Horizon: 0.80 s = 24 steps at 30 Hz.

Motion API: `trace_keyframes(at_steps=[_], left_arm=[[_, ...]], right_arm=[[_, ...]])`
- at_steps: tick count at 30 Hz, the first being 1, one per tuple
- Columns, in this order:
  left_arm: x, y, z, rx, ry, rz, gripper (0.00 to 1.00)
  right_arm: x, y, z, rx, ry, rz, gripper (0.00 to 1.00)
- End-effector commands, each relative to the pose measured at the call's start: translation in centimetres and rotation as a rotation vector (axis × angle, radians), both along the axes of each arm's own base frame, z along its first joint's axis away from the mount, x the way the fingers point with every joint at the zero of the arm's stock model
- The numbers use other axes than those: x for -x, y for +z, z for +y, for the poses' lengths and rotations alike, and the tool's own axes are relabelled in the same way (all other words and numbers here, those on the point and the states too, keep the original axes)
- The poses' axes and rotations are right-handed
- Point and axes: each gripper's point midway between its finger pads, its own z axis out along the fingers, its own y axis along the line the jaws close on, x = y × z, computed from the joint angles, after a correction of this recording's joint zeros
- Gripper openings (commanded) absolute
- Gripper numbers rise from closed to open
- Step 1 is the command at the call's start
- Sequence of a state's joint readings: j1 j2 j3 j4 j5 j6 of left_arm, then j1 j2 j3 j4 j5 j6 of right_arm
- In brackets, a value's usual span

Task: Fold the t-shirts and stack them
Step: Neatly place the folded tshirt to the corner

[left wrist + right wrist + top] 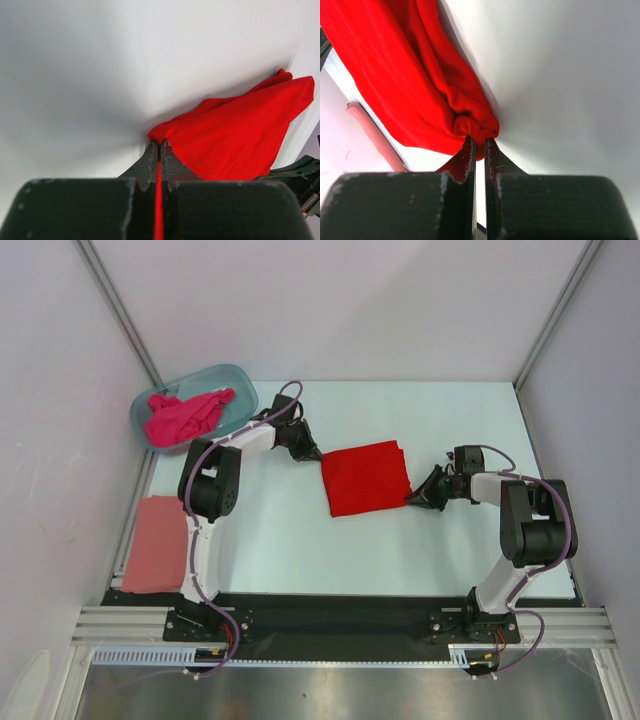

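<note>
A bright red t-shirt [366,477] lies folded into a rough square in the middle of the table. My left gripper [312,456] is at its left corner, shut on the red cloth [235,137], a strip of which runs between the jaws. At the shirt's right edge my right gripper [420,496] is shut on a bunched fold of the same shirt [405,75]. A salmon-pink t-shirt [157,544] lies folded flat at the table's left front edge. The magenta-pink t-shirt [183,417] sits crumpled in the tub.
The translucent blue-grey tub [241,392] stands at the back left corner of the table. White walls close in the back and both sides. A black rail [330,612] runs along the near edge by the arm bases.
</note>
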State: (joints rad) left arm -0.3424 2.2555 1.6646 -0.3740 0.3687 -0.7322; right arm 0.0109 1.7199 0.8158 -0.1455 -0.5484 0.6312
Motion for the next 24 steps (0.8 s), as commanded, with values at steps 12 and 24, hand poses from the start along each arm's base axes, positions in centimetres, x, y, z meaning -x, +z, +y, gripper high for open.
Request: trace_keyframes(at_steps=[12, 24], left_arm=[[-4.7, 1.9, 1.6, 0.024, -0.026, -0.138, 0.0], [-2.7, 6.9, 3.4, -0.087, -0.109, -0.212, 0.52]], right_arm=[[2.4, -3.3, -2.1, 0.132, -0.019, 0.126, 0.0], [-0.5, 3.2, -3.0, 0.279, 0.036, 0.015, 0.62]])
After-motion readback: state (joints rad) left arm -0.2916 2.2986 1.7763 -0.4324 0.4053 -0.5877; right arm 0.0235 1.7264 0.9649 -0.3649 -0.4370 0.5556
